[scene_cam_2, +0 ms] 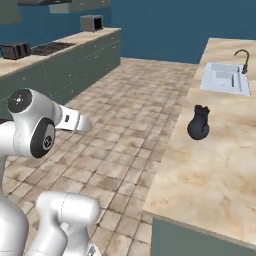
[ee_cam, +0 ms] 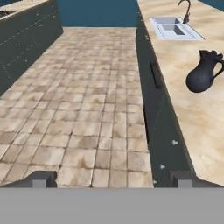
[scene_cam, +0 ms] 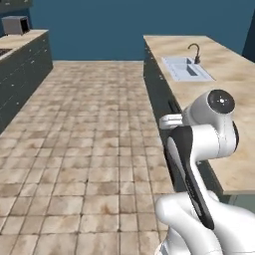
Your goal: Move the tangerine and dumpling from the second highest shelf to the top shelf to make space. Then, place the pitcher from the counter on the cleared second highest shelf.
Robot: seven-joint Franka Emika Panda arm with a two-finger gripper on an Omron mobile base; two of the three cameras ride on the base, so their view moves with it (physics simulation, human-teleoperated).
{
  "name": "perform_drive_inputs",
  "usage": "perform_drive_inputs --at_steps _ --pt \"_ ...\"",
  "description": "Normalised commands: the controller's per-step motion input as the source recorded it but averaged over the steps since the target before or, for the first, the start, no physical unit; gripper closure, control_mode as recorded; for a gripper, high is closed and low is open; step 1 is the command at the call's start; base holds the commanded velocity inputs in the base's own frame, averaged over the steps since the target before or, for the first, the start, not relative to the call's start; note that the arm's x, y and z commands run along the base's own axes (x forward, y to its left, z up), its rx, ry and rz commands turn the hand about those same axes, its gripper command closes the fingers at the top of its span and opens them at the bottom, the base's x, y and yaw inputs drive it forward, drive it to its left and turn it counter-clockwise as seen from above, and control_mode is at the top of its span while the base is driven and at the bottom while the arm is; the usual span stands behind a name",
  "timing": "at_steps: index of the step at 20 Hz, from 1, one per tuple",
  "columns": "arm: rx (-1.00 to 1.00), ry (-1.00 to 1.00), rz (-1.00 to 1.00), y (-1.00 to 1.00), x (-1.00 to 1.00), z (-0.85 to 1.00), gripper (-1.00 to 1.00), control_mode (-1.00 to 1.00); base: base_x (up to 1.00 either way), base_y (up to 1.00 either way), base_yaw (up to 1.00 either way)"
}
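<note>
Pitcher [ee_cam: 204, 75] is standing upright on the desk [ee_cam: 197, 113], dark and round-bellied, with its handle and spout near the top. In the hand view it is sitting to the upper right, well ahead of the claw [ee_cam: 112, 178] and off to its right side, with a stretch of bare beige worktop lying between. The claw's two dark fingertips [ee_cam: 43, 178] are rising far apart at the bottom of that view, spread wide and gripping nothing; between them, tiled floor [ee_cam: 87, 109] and the dark cabinet front [ee_cam: 159, 131] under the desk edge are showing.

In the right base view the pitcher [scene_cam_2: 198, 123] is resting on the desk [scene_cam_2: 215, 170] between the near corner and the inset sink [scene_cam_2: 225, 77], nearer the floor-side edge than the far one. The curved dark tap [scene_cam_2: 243, 57] is standing behind the sink. The white arm [scene_cam_2: 35, 130] is bending at the lower left of this view, well apart from the pitcher, reaching out over the floor rather than over the worktop.

In the left base view the arm [scene_cam: 204, 134] is covering the near part of the desk [scene_cam: 224, 84], and the sink [scene_cam: 187, 68] with its tap [scene_cam: 195, 51] is lying beyond it. A second worktop [scene_cam_2: 60, 47] is running along the opposite wall, carrying a grey boxy appliance [scene_cam_2: 91, 22].
</note>
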Motion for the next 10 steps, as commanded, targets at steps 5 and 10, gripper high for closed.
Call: perform_drive_inputs --at_steps 5,10 --pt "0.0 0.0 0.0 0.0 0.0 0.0 -1.0 1.0 0.57 0.63 -0.45" --pt "0.0 0.0 0.0 0.0 0.0 0.0 -1.0 1.0 0.66 0.24 -0.38"
